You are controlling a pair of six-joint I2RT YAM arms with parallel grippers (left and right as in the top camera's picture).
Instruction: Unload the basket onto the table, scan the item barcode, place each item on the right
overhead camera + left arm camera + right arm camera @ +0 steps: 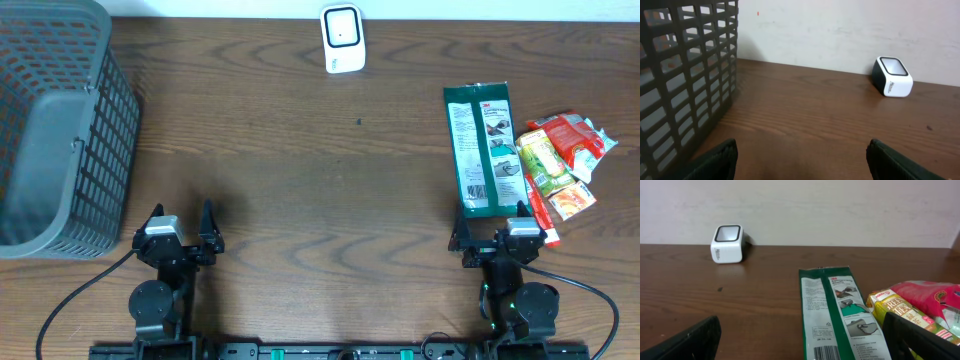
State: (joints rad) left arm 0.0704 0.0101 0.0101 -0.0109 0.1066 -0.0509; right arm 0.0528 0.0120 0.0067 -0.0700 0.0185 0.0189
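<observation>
A flat green packet (484,148) lies on the table at the right, its barcode (827,353) facing up at the near end. The white scanner (342,38) stands at the far edge, its window toward the arms; it also shows in the wrist views as the scanner (892,76) and the scanner (728,243). My right gripper (497,232) is open well above the packet's near end, and the packet (840,315) lies below its fingers (700,340). At the front left, my left gripper (182,215) is open with only bare wood between its fingers (720,160).
A grey plastic basket (55,130) fills the left side, its wall (685,75) close to the left gripper. Several snack packets (560,160) lie in a heap right of the green packet, and these snack packets (920,305) sit below the right finger.
</observation>
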